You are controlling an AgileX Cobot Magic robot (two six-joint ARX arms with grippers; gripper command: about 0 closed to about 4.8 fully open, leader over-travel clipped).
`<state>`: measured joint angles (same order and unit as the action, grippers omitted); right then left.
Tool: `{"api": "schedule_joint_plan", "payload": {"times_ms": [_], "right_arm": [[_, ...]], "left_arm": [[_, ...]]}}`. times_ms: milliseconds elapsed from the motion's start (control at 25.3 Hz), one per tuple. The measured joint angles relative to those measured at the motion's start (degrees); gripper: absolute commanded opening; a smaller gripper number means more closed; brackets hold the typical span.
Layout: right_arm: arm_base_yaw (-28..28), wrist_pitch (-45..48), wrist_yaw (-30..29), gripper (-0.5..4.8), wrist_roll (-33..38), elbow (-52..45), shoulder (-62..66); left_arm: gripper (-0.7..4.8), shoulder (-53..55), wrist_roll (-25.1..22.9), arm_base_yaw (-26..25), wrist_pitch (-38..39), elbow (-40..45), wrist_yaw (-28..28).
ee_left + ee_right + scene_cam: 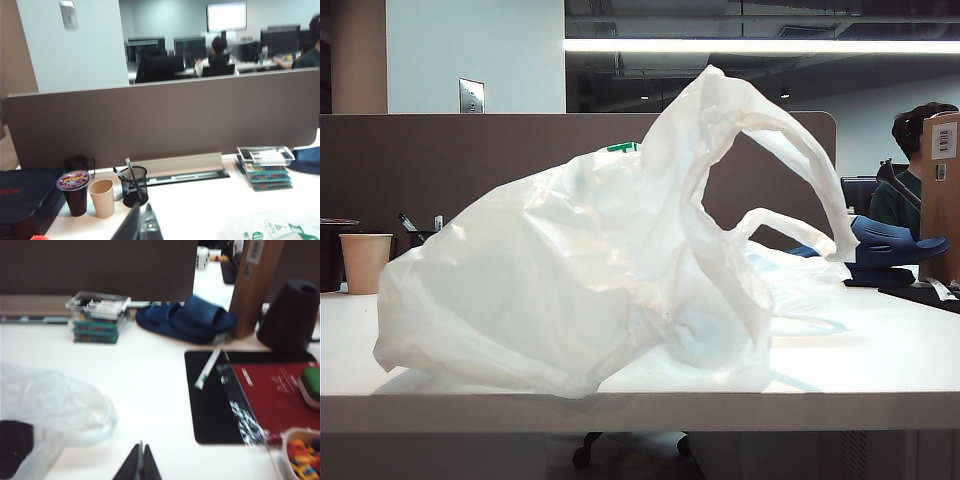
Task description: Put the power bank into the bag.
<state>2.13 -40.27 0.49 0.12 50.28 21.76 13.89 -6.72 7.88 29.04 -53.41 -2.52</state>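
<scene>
Beside the bag (55, 400) I see sandals (187, 320), cups (102, 198); left tool (140, 227) and right tool (140, 465) hang closed, empty, above the counter (150, 380).

An open-plan office. A brown partition (165, 120) runs along the far edge of the white tabletop (200, 200), and beyond it people sit at rows of monitors (192, 47). A mesh pen holder (134, 186), paper cup (102, 198) and ceiling strip light (760, 46) fit that.

Crumpled translucent white bag (580, 290) on the table – black power bank (15, 447) inside
</scene>
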Motion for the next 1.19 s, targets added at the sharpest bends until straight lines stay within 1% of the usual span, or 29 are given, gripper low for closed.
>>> {"api": "schedule_joint_plan", "payload": {"times_ms": [119,237,316,435,593,672,751,869,988,1185], "right_arm": [[0.0,4.5,-2.9,-0.08,0.0,-5.5,-2.6],[0.0,6.3,-3.1,-0.08,0.0,-8.5,-4.6],[0.0,6.9,-3.1,-0.08,0.2,-10.6,-6.1],[0.0,7.9,-3.1,-0.08,0.7,-12.9,-7.7],[0.0,11.8,-3.1,-0.08,1.1,-17.2,-10.8],[0.1,13.6,-3.2,-0.08,1.2,-18.8,-11.8],[0.1,14.6,-3.2,-0.08,1.3,-20.6,-13.6],[0.2,15.4,-3.2,-0.08,1.3,-23.3,-15.4],[0.3,17.4,-3.2,-0.08,1.6,-28.5,-19.0],[0.3,23.1,-3.6,-0.08,1.7,-34.8,-21.5]], "left_arm": [[-0.06,-5.3,0.0,0.0,-0.7,5.5,0.0],[-0.06,-9.3,0.1,0.0,-1.8,9.6,0.2],[-0.06,-11.1,0.1,0.0,-2.7,11.6,1.4],[-0.06,-12.9,0.1,0.0,-2.4,14.0,2.4],[-0.06,-13.9,0.0,0.0,-2.6,16.4,2.5],[-0.06,-13.8,-0.1,0.0,-3.8,18.0,3.7],[-0.06,-13.8,-0.1,0.0,-5.7,20.3,5.3],[-0.06,-13.7,-0.1,0.0,-9.0,22.9,6.0],[-0.06,-13.7,-0.1,0.0,-17.3,29.1,6.1],[-0.06,-13.7,-0.1,0.0,-25.8,38.1,6.2]]}}
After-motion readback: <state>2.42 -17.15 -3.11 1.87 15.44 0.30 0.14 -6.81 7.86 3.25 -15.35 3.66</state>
